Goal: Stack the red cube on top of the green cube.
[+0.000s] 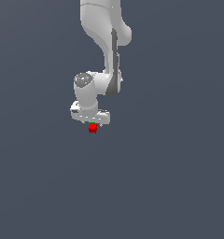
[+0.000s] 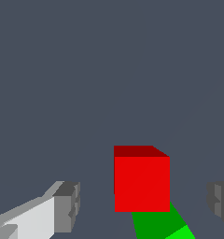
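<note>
Red cube (image 2: 142, 184) sits on green cube (image 2: 157, 225), edges slightly skewed. Gripper (image 2: 144, 205) spread wide, holding nothing; grey fingertips (image 2: 67, 207) stand clear of both red side faces. Bare grey floor (image 1: 170, 177) all round the stack

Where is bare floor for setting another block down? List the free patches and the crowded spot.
Free: the open grey floor on both the exterior view's left and right of the gripper, and all the floor toward that view's bottom edge. Crowded: only right under the gripper, where the red cube and green cube sit between the open fingers.
</note>
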You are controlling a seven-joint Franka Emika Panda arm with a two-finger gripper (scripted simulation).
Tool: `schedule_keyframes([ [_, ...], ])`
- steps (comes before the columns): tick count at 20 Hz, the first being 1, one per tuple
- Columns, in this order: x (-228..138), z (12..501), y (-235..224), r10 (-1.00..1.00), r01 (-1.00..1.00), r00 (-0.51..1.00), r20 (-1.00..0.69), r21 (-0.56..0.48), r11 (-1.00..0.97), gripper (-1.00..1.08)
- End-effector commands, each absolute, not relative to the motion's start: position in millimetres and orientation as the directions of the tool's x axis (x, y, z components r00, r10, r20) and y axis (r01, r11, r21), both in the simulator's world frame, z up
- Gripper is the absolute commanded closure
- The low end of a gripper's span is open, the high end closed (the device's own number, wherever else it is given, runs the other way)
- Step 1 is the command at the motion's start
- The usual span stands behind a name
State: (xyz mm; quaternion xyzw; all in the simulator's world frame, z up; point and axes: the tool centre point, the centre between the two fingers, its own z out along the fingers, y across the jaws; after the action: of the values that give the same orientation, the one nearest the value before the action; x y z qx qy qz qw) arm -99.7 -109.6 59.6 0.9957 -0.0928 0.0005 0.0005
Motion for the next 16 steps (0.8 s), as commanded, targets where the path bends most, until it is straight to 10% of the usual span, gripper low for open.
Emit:
schedule_keyframes([
  [1, -101, 48, -110, -0.186, -0.186, 0.983, 0.000, 0.001, -0.983, -0.92],
  [11, -102, 20, -111, -0.188, -0.188, 0.982, 0.000, 0.000, -0.982, -0.92],
  [12, -102, 20, -111, -0.188, -0.188, 0.982, 0.000, 0.000, -0.982, 1.08],
  [16, -102, 20, -111, -0.188, -0.188, 0.982, 0.000, 0.000, -0.982, 1.08],
])
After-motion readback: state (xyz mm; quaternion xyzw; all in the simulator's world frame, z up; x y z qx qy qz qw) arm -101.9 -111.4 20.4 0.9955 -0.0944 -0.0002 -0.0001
